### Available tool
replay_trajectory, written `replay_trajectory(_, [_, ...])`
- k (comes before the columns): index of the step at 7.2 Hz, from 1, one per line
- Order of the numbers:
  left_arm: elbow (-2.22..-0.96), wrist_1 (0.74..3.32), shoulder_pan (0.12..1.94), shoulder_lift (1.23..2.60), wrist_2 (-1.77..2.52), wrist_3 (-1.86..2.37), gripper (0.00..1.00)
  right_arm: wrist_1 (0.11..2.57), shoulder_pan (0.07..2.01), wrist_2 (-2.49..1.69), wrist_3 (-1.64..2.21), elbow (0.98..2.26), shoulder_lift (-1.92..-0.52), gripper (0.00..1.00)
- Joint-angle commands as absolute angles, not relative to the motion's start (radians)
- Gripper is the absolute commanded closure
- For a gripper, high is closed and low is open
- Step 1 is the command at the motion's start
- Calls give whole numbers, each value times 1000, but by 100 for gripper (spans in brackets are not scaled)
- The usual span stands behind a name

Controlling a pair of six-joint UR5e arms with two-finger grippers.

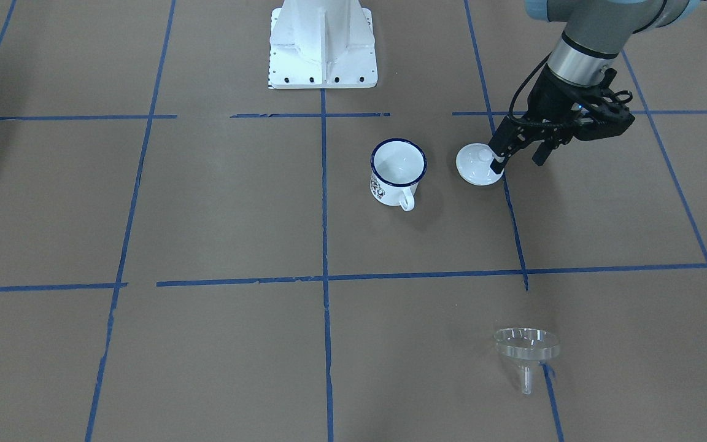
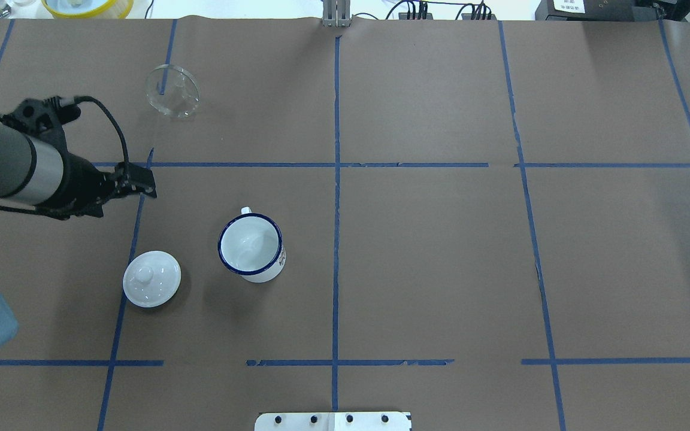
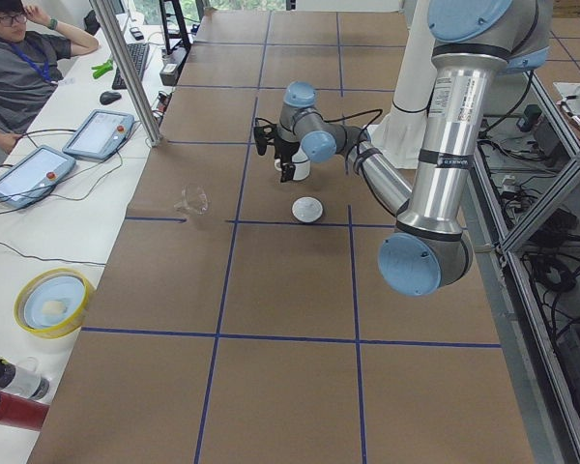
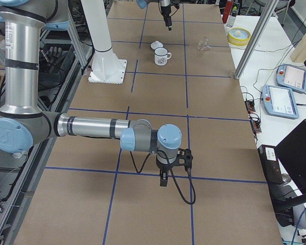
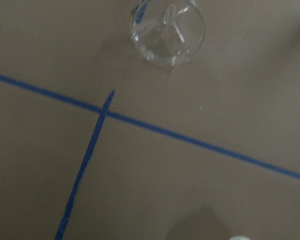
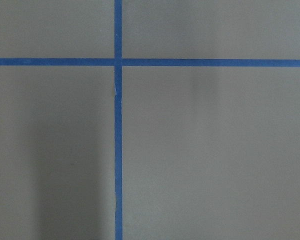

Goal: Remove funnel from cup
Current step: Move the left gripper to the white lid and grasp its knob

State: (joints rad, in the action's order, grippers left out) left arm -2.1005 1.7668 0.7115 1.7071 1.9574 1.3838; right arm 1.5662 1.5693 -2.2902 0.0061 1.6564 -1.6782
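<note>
The clear funnel (image 1: 525, 344) lies on its side on the brown table, far from the cup; it also shows in the overhead view (image 2: 171, 90) and at the top of the left wrist view (image 5: 167, 32). The white cup (image 1: 397, 169) with the blue rim stands upright and empty near the table's middle (image 2: 252, 246). My left gripper (image 1: 519, 159) is open and empty, held above the table between the funnel and the cup's side (image 2: 141, 182). My right gripper (image 4: 163, 179) shows only in the exterior right view, far from both; it is open and empty.
A round white knobbed lid (image 1: 476, 164) lies on the table beside the cup, just under my left gripper's side (image 2: 151, 278). The robot's white base (image 1: 323, 43) stands behind the cup. Blue tape lines grid the table. A yellow bowl (image 3: 53, 302) sits off the table's edge.
</note>
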Motion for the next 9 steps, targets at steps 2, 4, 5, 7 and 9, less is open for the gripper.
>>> replay_trajectory(2, [-2025,1775,559,1678,1944,1387,0,1566,1569,-2290,6,1655,-1678,0])
replay_trajectory(4, [-1988,1776,548,1680,1942,1381,0,1566,1569,-2290,6,1657,-1678,0])
replay_trajectory(5, [-1982,1776,545,1681,1936,1381,0,1566,1569,-2290,6,1657,-1678,0])
replay_trajectory(7, [-1958,1813,545,1681,1936,1379,0,1566,1569,-2290,6,1657,-1678,0])
replay_trajectory(9, [-1937,1844,546,1681,1936,1381,0,1566,1569,-2290,6,1655,-1678,0])
